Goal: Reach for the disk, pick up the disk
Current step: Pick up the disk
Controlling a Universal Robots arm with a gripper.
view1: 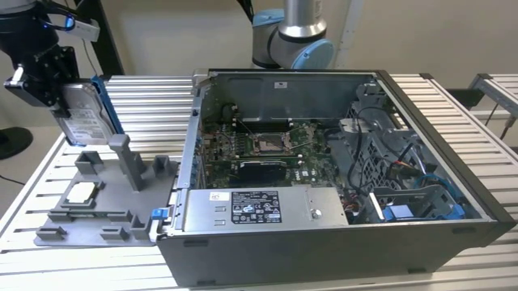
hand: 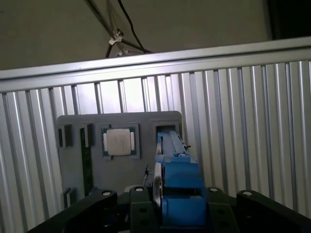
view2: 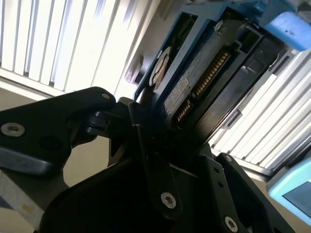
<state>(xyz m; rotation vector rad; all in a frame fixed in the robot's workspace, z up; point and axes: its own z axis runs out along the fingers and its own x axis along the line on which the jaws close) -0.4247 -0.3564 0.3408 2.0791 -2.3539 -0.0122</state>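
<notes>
The disk (view1: 87,121), a silver drive with a white label and a blue bracket on its edges, hangs upright on edge above the grey fixture (view1: 121,233) at the exterior view's left. My black gripper (view1: 58,94) is shut on it from the upper side. In the second wrist view the disk (view2: 194,82) sits clamped between the dark fingers (view2: 146,141), its connector edge showing. In the first wrist view the disk (hand: 177,179) is seen edge-on, over an open slot of the fixture (hand: 73,170).
A square silver processor chip (view1: 81,193) lies in a fixture pocket (hand: 119,141). An open computer case (view1: 340,242) stands close to the fixture on the exterior view's right. The arm's base (view1: 292,36) rises behind the case. Everything rests on a slatted metal table (view1: 154,97).
</notes>
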